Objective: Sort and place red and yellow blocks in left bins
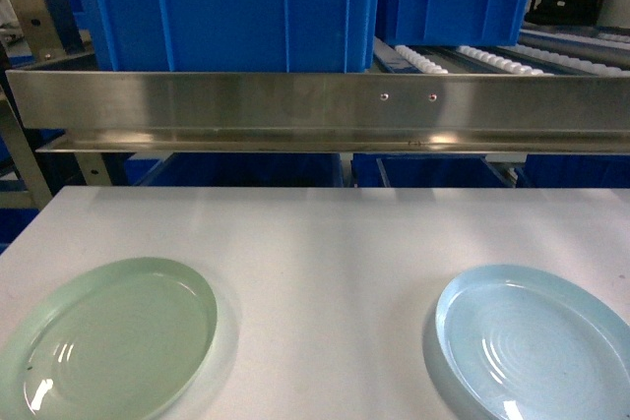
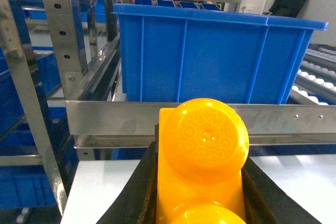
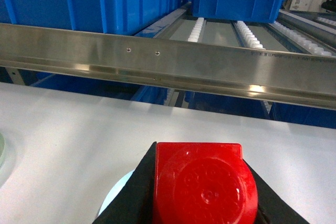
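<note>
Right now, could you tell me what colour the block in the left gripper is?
Orange-yellow: the two-stud brick sits between the left gripper's jaws, best seen in the left wrist view.

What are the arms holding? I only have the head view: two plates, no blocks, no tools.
Observer: The left tool is shut on the yellow brick, studs toward its camera.
Operator: And the right?
Observer: The right tool is shut on the red cube.
Operator: Where is the right one?
Observer: Above the table, with the blue plate edge showing just under it.
Operator: Is the left one facing a bin?
Observer: Yes, a big blue crate sits straight ahead, beyond the steel rail.
</note>
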